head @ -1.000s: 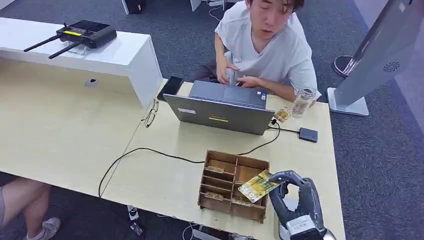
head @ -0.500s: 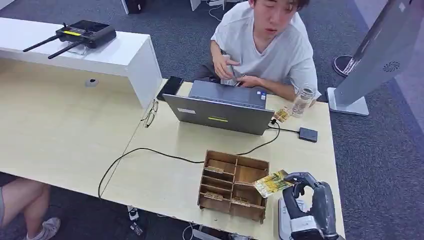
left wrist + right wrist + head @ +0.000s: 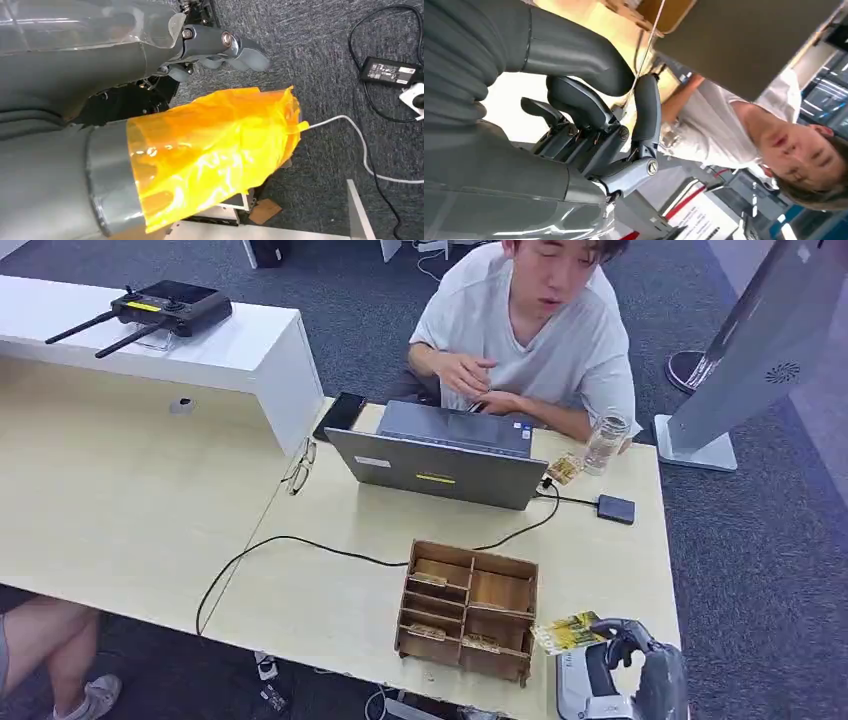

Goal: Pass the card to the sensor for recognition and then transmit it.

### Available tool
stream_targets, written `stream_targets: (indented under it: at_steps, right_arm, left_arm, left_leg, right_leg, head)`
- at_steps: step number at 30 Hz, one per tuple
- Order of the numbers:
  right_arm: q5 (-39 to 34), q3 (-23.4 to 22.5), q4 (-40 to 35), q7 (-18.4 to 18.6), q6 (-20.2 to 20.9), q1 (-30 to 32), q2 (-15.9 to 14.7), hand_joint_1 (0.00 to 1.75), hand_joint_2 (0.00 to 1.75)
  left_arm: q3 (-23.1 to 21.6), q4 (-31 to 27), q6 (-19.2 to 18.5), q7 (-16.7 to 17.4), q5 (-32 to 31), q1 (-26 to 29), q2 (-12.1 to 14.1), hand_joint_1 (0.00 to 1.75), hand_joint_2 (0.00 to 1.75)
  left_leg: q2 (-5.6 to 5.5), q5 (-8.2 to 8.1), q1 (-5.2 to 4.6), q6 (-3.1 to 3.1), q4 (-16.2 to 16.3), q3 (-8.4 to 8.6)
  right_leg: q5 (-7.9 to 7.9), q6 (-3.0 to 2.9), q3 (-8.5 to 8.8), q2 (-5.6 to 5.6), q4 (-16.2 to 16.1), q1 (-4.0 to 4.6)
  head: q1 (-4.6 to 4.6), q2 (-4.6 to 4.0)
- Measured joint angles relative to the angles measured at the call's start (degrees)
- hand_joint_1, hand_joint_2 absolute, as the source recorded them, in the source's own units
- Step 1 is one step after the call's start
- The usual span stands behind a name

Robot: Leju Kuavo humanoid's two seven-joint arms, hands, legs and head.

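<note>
**Card carried off the organiser, just to its right**

A second ago my right hand held the card over the right-hand compartments of the wooden organiser. Since then I have drawn it back toward me and to the right. The card now sits just beside the organiser's right wall, over the near right part of the table, tilted a little, its yellow-green face up. My fingers are curled round its right end, pinching it; in my right wrist view the fingers are bent in close together, though the card itself is hard to make out there.

My left hand hangs low over the grey carpet, its fingers curled in with nothing between them.

The person behind the laptop holds a hand raised at chest height.

The organiser is split into slots. The narrow slots on its left side look empty, with small labels on their front edges. The larger compartment at its upper right looks bare, showing brown wood.
</note>
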Motion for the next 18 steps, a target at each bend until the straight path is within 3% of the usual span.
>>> stream_targets:
  at_steps: [18]
  right_arm:
    - [-0.2,-0.1,2.3,0.9,-1.7,2.6,0.0,1.75,1.75]
  left_arm:
    - [0.7,-0.1,0.0,0.0,0.0,0.0,-0.3,0.0,0.0]
  left_leg:
    - [0.0,-0.01,0.0,-0.01,0.0,-0.01]
  right_leg:
    - [-0.01,-0.01,-0.01,0.0,0.0,0.0]
  head:
    - [0.0,0.0]
